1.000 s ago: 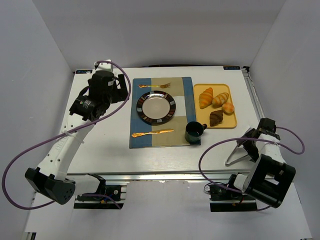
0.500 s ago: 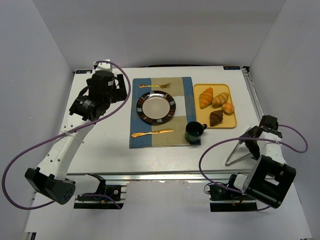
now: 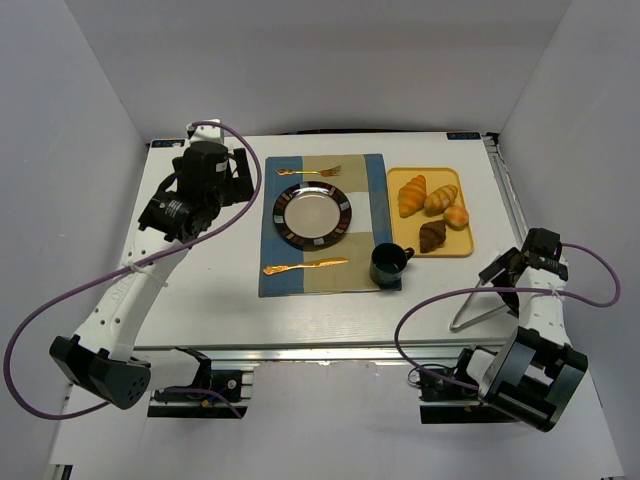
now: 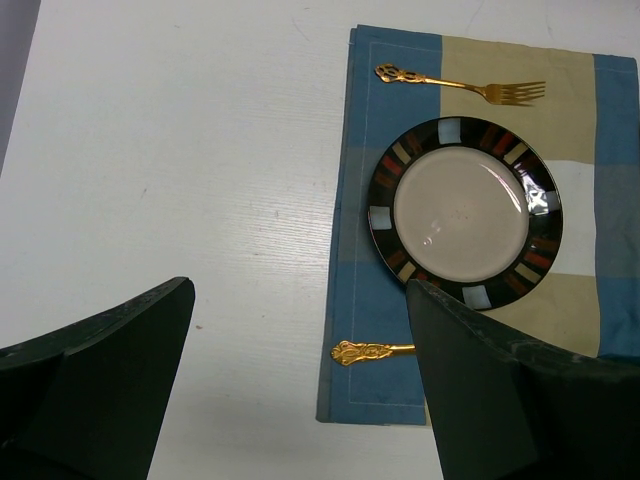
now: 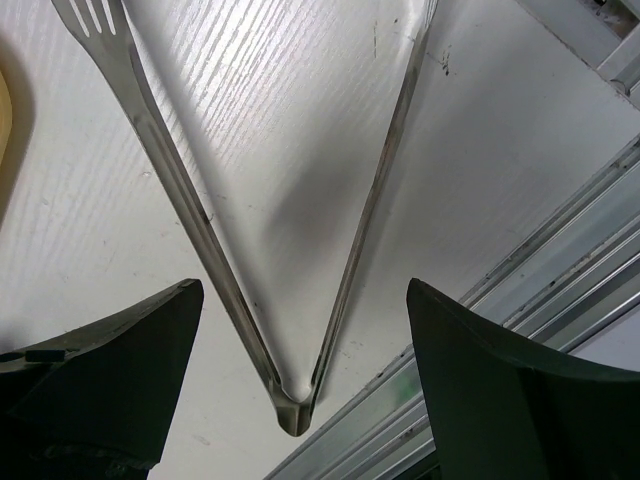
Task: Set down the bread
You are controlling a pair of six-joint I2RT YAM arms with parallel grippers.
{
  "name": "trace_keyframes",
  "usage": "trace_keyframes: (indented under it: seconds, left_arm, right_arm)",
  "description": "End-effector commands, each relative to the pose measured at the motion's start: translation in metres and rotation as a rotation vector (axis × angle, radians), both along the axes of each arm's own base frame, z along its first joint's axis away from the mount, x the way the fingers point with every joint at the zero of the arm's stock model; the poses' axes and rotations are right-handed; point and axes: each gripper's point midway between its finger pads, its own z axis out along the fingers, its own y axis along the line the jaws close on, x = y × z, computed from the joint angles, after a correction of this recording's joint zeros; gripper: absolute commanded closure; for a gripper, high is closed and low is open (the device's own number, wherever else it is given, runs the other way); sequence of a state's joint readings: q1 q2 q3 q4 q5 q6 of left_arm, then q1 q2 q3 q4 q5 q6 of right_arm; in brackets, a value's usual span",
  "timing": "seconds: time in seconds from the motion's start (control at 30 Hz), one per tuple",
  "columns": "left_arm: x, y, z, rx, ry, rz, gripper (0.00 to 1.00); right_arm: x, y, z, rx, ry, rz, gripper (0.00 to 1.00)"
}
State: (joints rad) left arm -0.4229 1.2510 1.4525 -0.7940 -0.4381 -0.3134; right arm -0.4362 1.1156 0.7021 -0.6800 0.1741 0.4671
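The bread, a small dark brown croissant (image 3: 432, 236), lies at the near edge of the yellow tray (image 3: 400, 180) at the right back. The dark-rimmed plate (image 3: 314, 214) sits on the blue and beige placemat (image 3: 375, 175); it also shows in the left wrist view (image 4: 462, 212). My left gripper (image 3: 222, 175) is open and empty, high over the table left of the placemat. My right gripper (image 3: 515, 266) is open and empty, above metal tongs (image 3: 480, 305) that lie on the table near the right front; the tongs spread as a V in the right wrist view (image 5: 300, 300).
A golden croissant (image 3: 411, 194), a second golden pastry (image 3: 440, 198) and a small round bun (image 3: 456, 216) share the tray. A dark green mug (image 3: 388, 265) stands on the placemat's near right corner. A gold fork (image 3: 310, 171) and gold knife (image 3: 305, 266) flank the plate. White walls enclose the table.
My right gripper has moved a little to the right and toward the back over the tongs. The left arm and all objects have not moved.
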Motion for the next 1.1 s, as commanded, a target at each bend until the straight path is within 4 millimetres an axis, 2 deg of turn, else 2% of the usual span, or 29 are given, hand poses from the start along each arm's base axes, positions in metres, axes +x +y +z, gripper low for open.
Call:
trace_keyframes:
  seconds: [0.0, 0.23, 0.47, 0.73, 0.93, 1.07]
  left_arm:
    - [-0.008, 0.008, 0.011, 0.009, -0.033, 0.014, 0.02]
    - [-0.008, 0.010, 0.010, 0.016, -0.030, 0.022, 0.02]
    - [-0.007, 0.010, 0.008, 0.021, -0.027, 0.027, 0.02]
    - [-0.009, 0.012, 0.010, 0.025, -0.030, 0.031, 0.02]
    - [-0.011, 0.014, 0.009, 0.029, -0.030, 0.035, 0.02]
    - [-0.011, 0.015, 0.009, 0.033, -0.030, 0.038, 0.02]
  right_arm:
    - [0.005, 0.000, -0.002, -0.009, -0.013, 0.048, 0.11]
    - [0.008, 0.005, -0.007, 0.000, -0.007, 0.102, 0.11]
    - [0.012, 0.023, -0.015, 0.016, 0.019, 0.179, 0.11]
    - [0.007, 0.035, -0.022, 0.001, 0.077, 0.215, 0.11]
    - [0.004, 0.034, -0.018, -0.022, 0.087, 0.198, 0.11]
    - [0.002, 0.033, -0.008, -0.028, 0.078, 0.170, 0.11]
